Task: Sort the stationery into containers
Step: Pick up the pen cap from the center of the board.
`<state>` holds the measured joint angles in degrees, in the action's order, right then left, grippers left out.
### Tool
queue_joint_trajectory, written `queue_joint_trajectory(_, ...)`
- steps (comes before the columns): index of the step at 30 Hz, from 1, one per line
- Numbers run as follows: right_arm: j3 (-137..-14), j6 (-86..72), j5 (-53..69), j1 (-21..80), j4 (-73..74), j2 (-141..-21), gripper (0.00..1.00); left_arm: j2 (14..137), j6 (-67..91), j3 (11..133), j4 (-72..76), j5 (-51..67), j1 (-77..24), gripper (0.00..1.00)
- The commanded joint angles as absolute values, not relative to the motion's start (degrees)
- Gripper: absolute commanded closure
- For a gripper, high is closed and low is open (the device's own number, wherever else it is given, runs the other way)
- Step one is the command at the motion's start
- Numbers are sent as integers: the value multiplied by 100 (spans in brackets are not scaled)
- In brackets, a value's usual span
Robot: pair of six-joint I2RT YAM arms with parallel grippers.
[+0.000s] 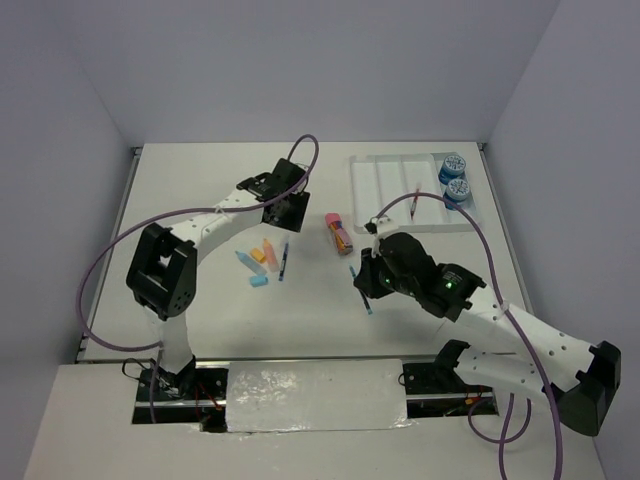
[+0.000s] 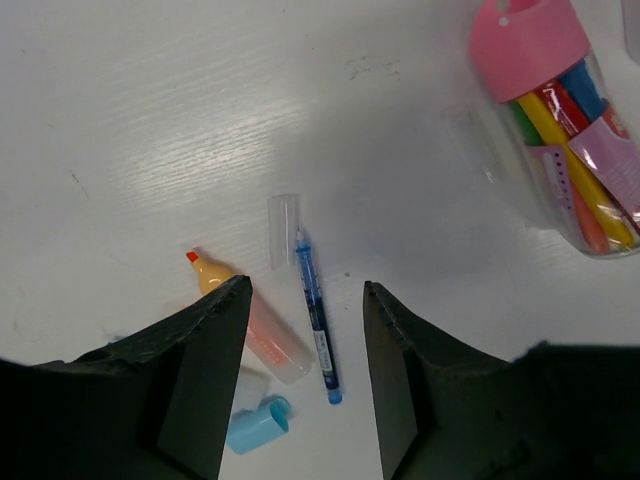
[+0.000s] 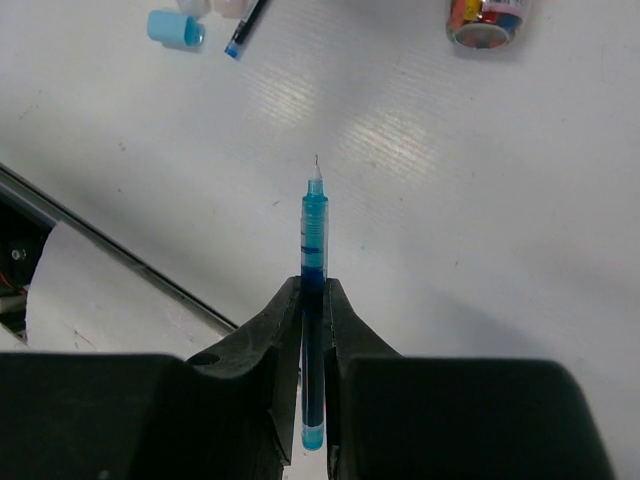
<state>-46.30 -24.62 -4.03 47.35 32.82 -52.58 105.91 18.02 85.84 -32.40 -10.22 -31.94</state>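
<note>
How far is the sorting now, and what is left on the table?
Done: two blue rolls and a red pen lie in the tray. In hand: the right hand grips a light-blue pen. Still to do: a blue pen below the open left hand, an orange marker, a pink-capped tube.

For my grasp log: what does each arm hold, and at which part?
The right fingers pinch a thin translucent blue plastic pen by its middle, tip free. The left fingers are open and hold nothing.
</note>
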Motion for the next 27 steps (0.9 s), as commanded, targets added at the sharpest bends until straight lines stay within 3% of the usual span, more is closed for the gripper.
queue_joint_trajectory(1,-4553,-2400,-352,4729,3261,-5150,100,10907,1600,8859,-3296,-765,-3129,39)
queue_joint_trajectory(27,-4166,-2400,-26,4737,3023,-4755,100,11900,1758,8780,-2953,-843,-2786,42)
